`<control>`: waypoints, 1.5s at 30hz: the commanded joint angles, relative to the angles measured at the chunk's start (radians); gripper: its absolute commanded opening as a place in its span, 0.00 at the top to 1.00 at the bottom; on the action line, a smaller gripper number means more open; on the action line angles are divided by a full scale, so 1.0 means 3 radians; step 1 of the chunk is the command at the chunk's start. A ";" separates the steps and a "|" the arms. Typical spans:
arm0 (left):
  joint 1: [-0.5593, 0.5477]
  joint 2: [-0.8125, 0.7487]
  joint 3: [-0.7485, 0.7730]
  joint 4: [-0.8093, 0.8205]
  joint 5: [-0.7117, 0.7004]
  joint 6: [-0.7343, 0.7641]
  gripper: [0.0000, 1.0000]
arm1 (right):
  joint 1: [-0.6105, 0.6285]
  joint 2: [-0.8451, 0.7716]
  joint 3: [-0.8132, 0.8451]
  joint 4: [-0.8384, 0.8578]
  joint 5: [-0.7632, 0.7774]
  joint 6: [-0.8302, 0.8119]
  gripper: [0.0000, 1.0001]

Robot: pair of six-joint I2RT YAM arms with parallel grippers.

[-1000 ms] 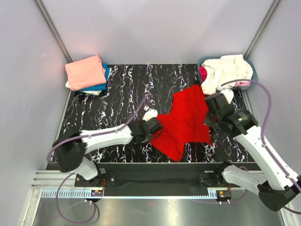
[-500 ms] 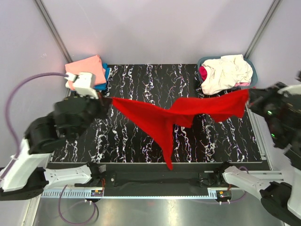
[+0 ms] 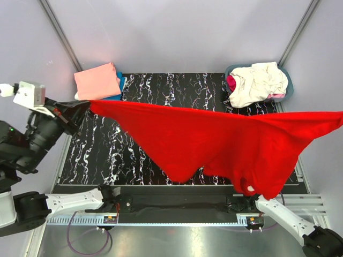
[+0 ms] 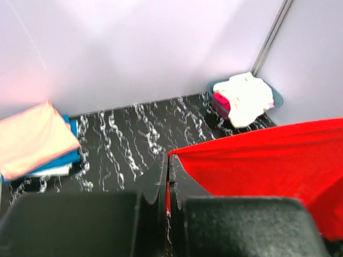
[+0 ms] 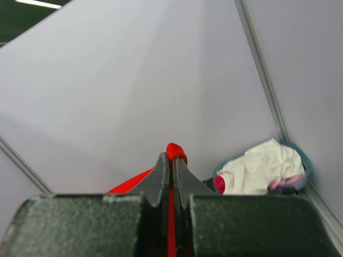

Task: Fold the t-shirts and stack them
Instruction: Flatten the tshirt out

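Observation:
The red t-shirt (image 3: 225, 144) hangs stretched in the air across the whole table, its lower part drooping toward the near edge. My left gripper (image 3: 79, 107) is raised at the far left, shut on the shirt's left corner (image 4: 185, 155). In the left wrist view, red cloth shows between the closed fingers (image 4: 155, 176). My right gripper (image 5: 171, 156) is shut on the other corner, and a red tuft (image 5: 174, 150) sticks out past its tips. In the top view the right gripper is beyond the right edge.
A folded stack sits at the back left: a salmon-pink shirt (image 3: 96, 81) on top, a blue one (image 3: 115, 98) under it. The grey-blue basket (image 3: 288, 80) at the back right holds a cream shirt (image 3: 260, 80) and a magenta one (image 3: 231, 83). The black marbled table (image 3: 161, 91) lies beneath.
Both arms rose and swung apart to the sides. The red shirt went from a crumpled heap on the table to a taut span in the air.

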 commanded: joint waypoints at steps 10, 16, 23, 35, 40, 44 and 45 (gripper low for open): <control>0.0057 0.0464 -0.0573 0.0953 -0.0615 0.1038 1.00 | 0.0015 0.1803 0.0582 0.0019 -0.0103 -0.0279 1.00; 0.1881 0.1128 -0.1125 0.1270 0.0845 0.0717 1.00 | -0.0259 0.3525 0.1074 -0.0292 -0.0618 -0.0080 1.00; 0.2839 0.3785 0.0573 0.0146 0.0971 0.0191 0.82 | -0.0624 0.5911 0.2915 -0.0770 -0.1617 0.0289 0.01; 0.2849 0.2966 -0.0256 0.0362 0.1083 -0.0204 0.29 | -0.0654 0.4668 0.0520 0.0243 -0.1597 0.0324 0.00; 0.2844 0.2041 -0.1242 0.0386 0.1179 -0.0296 0.30 | -0.0879 0.4678 0.0422 0.0336 -0.2138 0.0651 0.09; 0.2844 0.1117 -0.2299 0.0616 0.1297 -0.0393 0.28 | -0.1007 0.5014 0.0611 0.0310 -0.2563 0.0836 0.40; 0.2844 0.0993 -0.2444 0.0657 0.1358 -0.0434 0.28 | -0.1022 0.5081 0.0652 0.0310 -0.2665 0.0917 0.43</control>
